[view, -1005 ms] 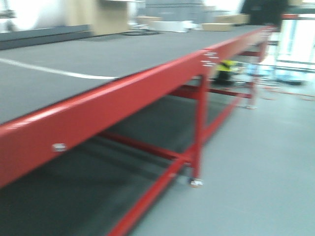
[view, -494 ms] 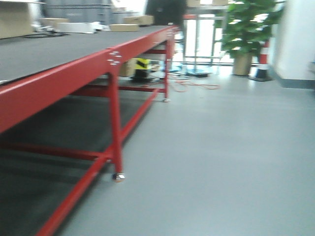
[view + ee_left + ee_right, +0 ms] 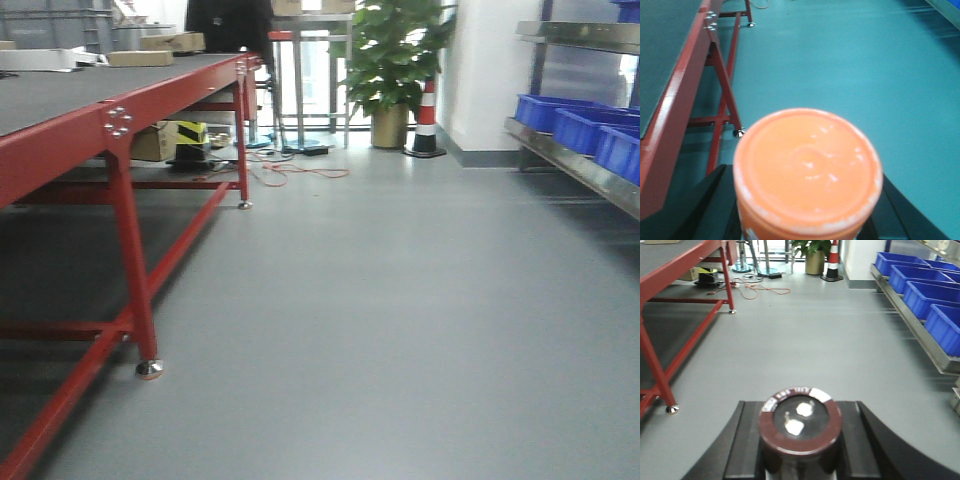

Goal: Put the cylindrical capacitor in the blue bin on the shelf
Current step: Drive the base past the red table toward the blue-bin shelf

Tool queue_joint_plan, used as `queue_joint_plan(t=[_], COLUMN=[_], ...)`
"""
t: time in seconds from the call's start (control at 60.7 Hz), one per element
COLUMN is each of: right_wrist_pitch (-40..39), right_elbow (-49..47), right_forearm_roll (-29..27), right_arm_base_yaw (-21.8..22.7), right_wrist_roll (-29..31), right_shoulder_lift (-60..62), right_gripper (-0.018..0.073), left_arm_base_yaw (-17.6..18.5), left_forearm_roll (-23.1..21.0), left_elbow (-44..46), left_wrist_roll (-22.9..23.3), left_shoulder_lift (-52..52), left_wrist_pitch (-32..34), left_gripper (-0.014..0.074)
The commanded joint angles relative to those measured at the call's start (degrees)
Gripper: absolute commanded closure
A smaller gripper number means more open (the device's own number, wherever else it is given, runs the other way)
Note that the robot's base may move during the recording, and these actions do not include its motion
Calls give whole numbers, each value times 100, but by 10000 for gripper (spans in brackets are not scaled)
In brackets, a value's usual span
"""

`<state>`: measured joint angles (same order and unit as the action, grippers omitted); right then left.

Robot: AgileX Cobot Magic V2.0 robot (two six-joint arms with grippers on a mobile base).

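The cylindrical capacitor [image 3: 800, 420], a dark brown-black cylinder with two silvery terminals on top, stands upright between the black fingers [image 3: 747, 445] of my right gripper [image 3: 800, 452], which is shut on it. Blue bins [image 3: 925, 292] sit in a row on the steel shelf [image 3: 920, 335] ahead to the right, well away from the gripper. In the front view the blue bins [image 3: 545, 108] and shelf [image 3: 580, 165] lie at the right edge. My left gripper [image 3: 805, 220] is shut on an orange round-topped cylinder [image 3: 807, 170] that fills its view.
A long red-framed table [image 3: 60, 140] with a grey top runs along the left, its legs on small feet. Grey floor stretches between table and shelf. A potted plant [image 3: 390, 60], a traffic cone [image 3: 427, 120] and orange cables [image 3: 300, 175] lie at the far end.
The front view has swung to the right: the red table has slid to the left edge, and the plant, the cone and then the shelf with blue bins have come into view.
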<state>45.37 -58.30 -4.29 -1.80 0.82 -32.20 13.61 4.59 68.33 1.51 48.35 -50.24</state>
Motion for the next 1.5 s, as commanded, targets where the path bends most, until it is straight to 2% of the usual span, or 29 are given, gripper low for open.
queue_joint_plan(t=[0.0, 1.482], right_wrist_pitch=[-125, -125], right_elbow=[-10, -10], right_forearm_roll=[48, 48], right_arm_base_yaw=[-7, -7], right_wrist_roll=[6, 6], right_shoulder_lift=[-15, -5], right_gripper=[705, 705], left_arm_base_yaw=[36, 36], left_forearm_roll=[-16, -15], left_elbow=[54, 54], left_wrist_roll=[1, 1], left_shoulder_lift=[-54, -66], left_wrist_pitch=[162, 162], left_gripper=[707, 707])
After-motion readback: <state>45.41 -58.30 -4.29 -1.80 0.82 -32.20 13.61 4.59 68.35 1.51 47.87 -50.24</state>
